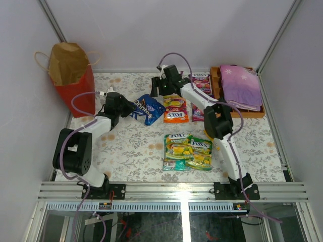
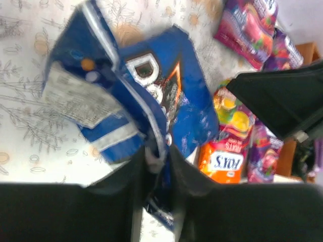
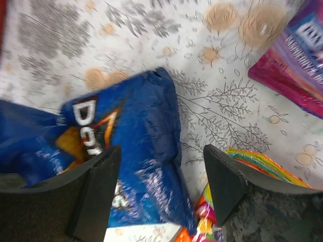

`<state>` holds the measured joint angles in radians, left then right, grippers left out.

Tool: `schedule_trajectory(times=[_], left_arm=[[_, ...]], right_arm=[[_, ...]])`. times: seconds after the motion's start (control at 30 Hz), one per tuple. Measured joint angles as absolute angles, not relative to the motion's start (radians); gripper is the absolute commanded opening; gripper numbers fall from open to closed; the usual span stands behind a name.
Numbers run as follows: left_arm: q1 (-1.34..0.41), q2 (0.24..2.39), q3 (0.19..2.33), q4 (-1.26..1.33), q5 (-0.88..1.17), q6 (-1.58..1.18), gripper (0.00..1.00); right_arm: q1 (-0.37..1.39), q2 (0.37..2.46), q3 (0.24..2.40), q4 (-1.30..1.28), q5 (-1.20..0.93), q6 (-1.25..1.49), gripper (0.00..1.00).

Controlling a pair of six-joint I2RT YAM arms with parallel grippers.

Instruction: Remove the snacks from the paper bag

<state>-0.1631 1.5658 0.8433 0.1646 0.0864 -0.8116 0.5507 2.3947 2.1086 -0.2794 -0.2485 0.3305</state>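
left gripper (image 2: 157,157) clamped on Doritos (image 2: 169,101) edge | right gripper (image 3: 161,164) jaws apart above Doritos, holding nothing | bag (image 1: 75,85) upright far-left | pouches (image 1: 187,151) on table (image 1: 131,146)

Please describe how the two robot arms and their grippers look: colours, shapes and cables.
Both arms are alike: the left arm and right arm have white tube links between bulky black joint housings. A greyish-purple cable loops loosely along each. The right gripper has two flat, matte black fingers with blunt tips; no markings are legible.
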Motion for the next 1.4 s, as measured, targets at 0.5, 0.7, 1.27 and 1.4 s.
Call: schedule_trajectory(times=[0.5, 0.7, 1.27, 1.4], left_arm=[[-0.209, 1.005, 0.461, 0.076, -0.039, -0.747, 0.0], [-0.209, 0.971, 0.401, 0.017, -0.075, -0.739, 0.01], [-0.209, 0.984, 0.302, 0.011, -0.065, -0.746, 0.02], [-0.209, 0.962, 0.3, 0.019, -0.057, -0.746, 0.18]], right_arm=[[0.569, 2.587, 2.277, -0.376, -0.334, 0.314, 0.71], [0.616, 2.614, 2.29, -0.368, -0.343, 0.313, 0.64], [0.65, 2.55, 2.205, -0.364, -0.385, 0.338, 0.0], [0.66, 2.415, 2.128, -0.41, -0.381, 0.32, 0.0]])
